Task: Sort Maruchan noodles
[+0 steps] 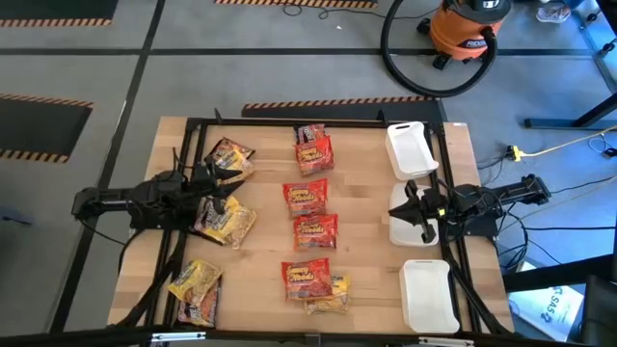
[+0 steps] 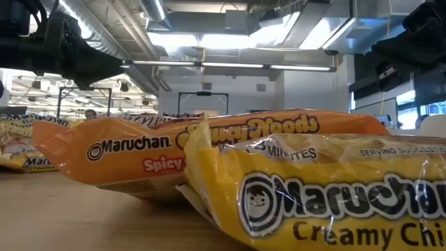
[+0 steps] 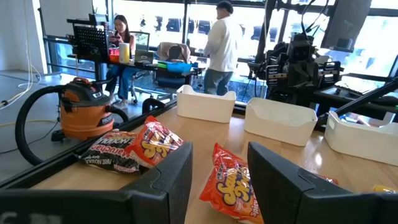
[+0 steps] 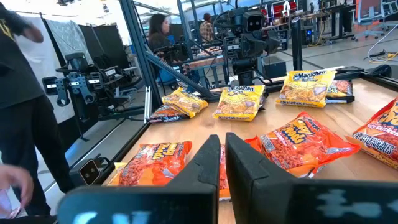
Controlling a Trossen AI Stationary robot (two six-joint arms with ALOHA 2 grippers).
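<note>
Nearest the low camera: a yellow packet [image 2: 327, 195] with an orange-red packet [image 2: 174, 150] just behind it, both flat on the bench [image 1: 265, 241]. Left tool [image 1: 220, 188], left of frame in the high view, fingers apart and empty, sits between two yellow packets [image 1: 228, 156] [image 1: 228, 220]. Right tool [image 1: 410, 208], fingers together, holds nothing, waits by the white trays [image 1: 409, 147]. Red packets [image 1: 310, 228] run down the centre column. Looks like pre-grasp: next move likely means dropping the left tool onto one yellow packet and closing.
</note>
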